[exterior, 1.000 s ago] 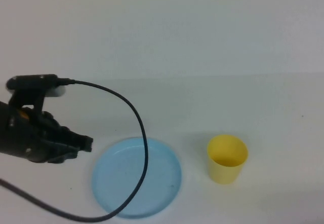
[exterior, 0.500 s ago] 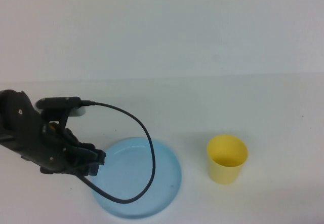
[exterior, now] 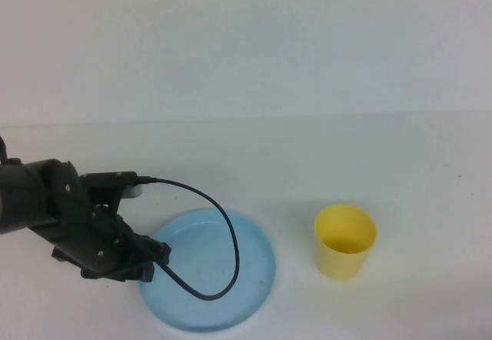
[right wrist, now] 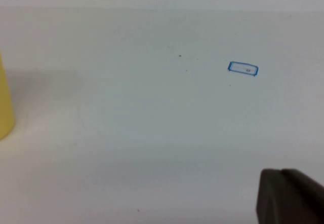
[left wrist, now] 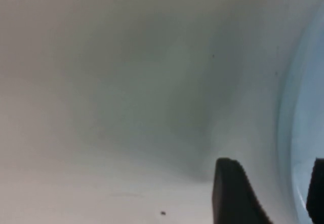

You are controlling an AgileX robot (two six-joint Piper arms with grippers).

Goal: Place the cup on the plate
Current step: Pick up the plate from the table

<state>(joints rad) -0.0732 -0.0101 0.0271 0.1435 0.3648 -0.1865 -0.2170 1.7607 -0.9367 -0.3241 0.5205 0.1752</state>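
Observation:
The yellow cup (exterior: pixel 345 241) stands upright on the white table, right of the pale blue plate (exterior: pixel 254 263). My left gripper (exterior: pixel 157 259) is low at the plate's left rim. In the left wrist view it (left wrist: pixel 276 193) is open and empty, with the plate's rim (left wrist: pixel 309 133) between its two dark fingers (left wrist: pixel 233 193). My right gripper (right wrist: pixel 291 198) is out of the high view. In the right wrist view its fingers sit together over bare table, empty, and the cup's side (right wrist: pixel 4 102) shows at the frame edge, well away from it.
The left arm's black cable (exterior: pixel 223 225) loops over the middle of the plate. A small blue-outlined rectangle (right wrist: pixel 243 69) is marked on the table in the right wrist view. A white wall rises behind the table.
My left arm has swung down and to the right, bringing its gripper from left of the plate to the plate's left rim. The cable loop has shifted with it. Cup and plate have not moved.

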